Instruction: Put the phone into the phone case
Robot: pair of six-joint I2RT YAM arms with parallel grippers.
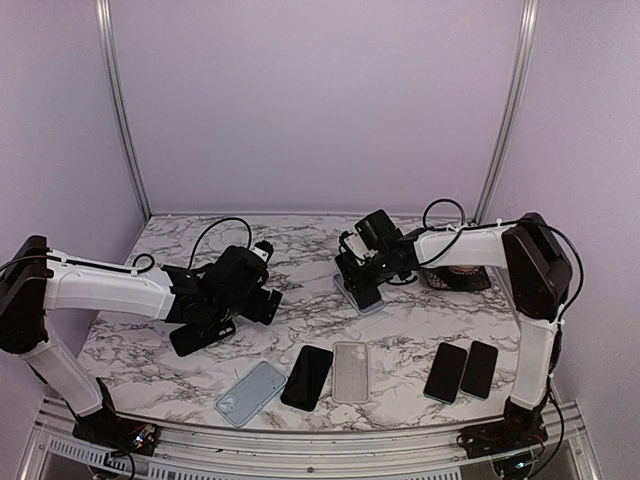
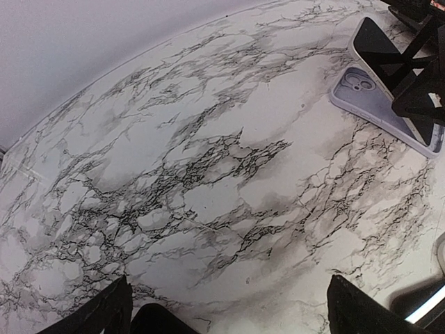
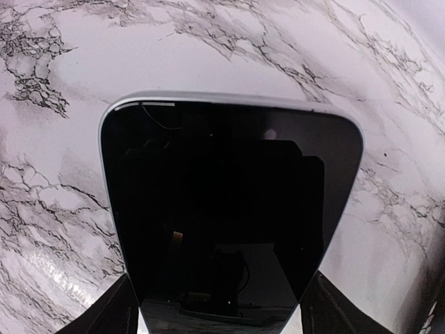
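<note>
My right gripper (image 3: 219,314) is shut on the phone (image 3: 229,202), a black-screened phone with a silver rim, one finger on each long edge. In the left wrist view the phone (image 2: 377,50) tilts above the lavender phone case (image 2: 363,97), which lies open-side up with its camera cutout uncovered. From above, the right gripper (image 1: 362,278) stands over the case (image 1: 369,303) at mid table. My left gripper (image 1: 264,302) hovers to the left of it. In its own view the left gripper (image 2: 229,309) is open with only marble and the corner of a black phone between its fingers.
Along the front edge lie a light blue case (image 1: 250,392), a black phone (image 1: 307,377), a clear case (image 1: 350,372) and two dark phones (image 1: 462,370). Another black phone (image 1: 200,336) lies under the left arm. A dark round object (image 1: 462,278) sits behind the right arm.
</note>
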